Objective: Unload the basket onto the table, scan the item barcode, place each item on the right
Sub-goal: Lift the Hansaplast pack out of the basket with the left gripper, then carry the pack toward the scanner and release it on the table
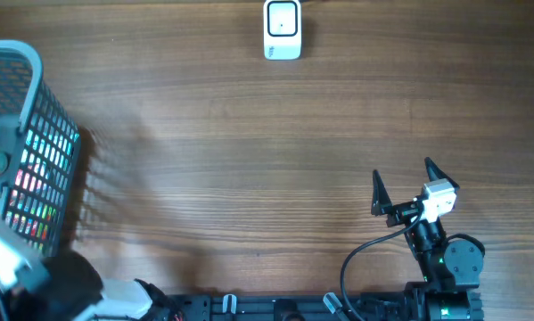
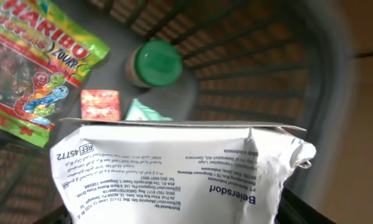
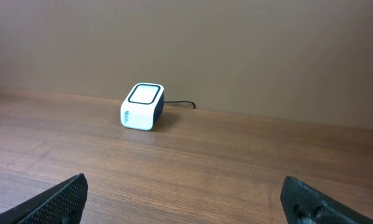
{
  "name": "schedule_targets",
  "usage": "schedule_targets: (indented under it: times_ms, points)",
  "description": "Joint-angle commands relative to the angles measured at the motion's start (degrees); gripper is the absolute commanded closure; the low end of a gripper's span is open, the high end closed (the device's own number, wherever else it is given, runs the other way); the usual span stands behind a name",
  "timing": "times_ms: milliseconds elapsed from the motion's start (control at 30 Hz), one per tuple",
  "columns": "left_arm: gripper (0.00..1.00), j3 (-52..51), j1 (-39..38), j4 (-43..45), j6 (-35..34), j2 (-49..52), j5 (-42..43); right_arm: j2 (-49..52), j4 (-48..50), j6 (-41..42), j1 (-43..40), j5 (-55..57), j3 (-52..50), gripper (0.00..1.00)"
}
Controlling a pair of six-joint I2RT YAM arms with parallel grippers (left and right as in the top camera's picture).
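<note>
In the grey basket [image 1: 26,107] at the counter's [image 1: 249,178] left lie a HARIBO gummy bag [image 2: 30,68], a small red sachet [image 2: 100,104] and a green-lidded jar [image 2: 156,63]. Above them the left jaws, tips hidden, seem to pinch the white packet [image 2: 174,168], printed upside down "Beiersdorf" and "REF 45772". No barcode shows on this face, so it may meet the scanner [image 1: 283,29], far across mid-counter, wrong side on. The crumpled film could also slip or catch the basket rim. The right jaws stand spread wide, empty.
</note>
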Motion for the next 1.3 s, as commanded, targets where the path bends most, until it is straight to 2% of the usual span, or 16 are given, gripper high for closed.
schedule_targets:
  times_ms: [0,167,233,300,533,867,1000,1267]
  points:
    - [0.38,0.2,0.4,0.0,0.0,-8.4,2.2,-0.3,0.1,0.6,0.4,1.0,-0.1,0.00]
    - [0.41,0.2,-0.3,-0.3,0.0,-13.5,16.7,-0.3,0.1,0.5,0.4,1.0,-0.1,0.00]
    - [0.41,0.2,-2.7,-3.1,0.0,-13.6,22.5,-0.3,0.1,0.6,0.4,1.0,-0.1,0.00]
    - [0.41,0.2,-6.3,-6.3,0.0,-12.8,23.5,-0.3,0.1,0.5,0.4,1.0,-0.1,0.00]
    - [0.41,0.2,-23.9,-12.2,1.7,-8.0,21.1,-0.3,0.1,0.6,0.4,1.0,-0.1,0.00]
    - [0.40,0.2,-53.9,-16.1,1.7,5.7,3.5,-0.3,0.1,0.5,0.4,1.0,-0.1,0.00]
    - [0.40,0.2,-62.2,-15.6,1.4,13.4,2.4,-0.3,0.1,0.6,0.4,1.0,-0.1,0.00]
    - [0.39,0.2,-76.1,-12.5,-9.4,29.6,2.7,-0.3,0.1,0.5,0.4,1.0,-0.1,0.00]
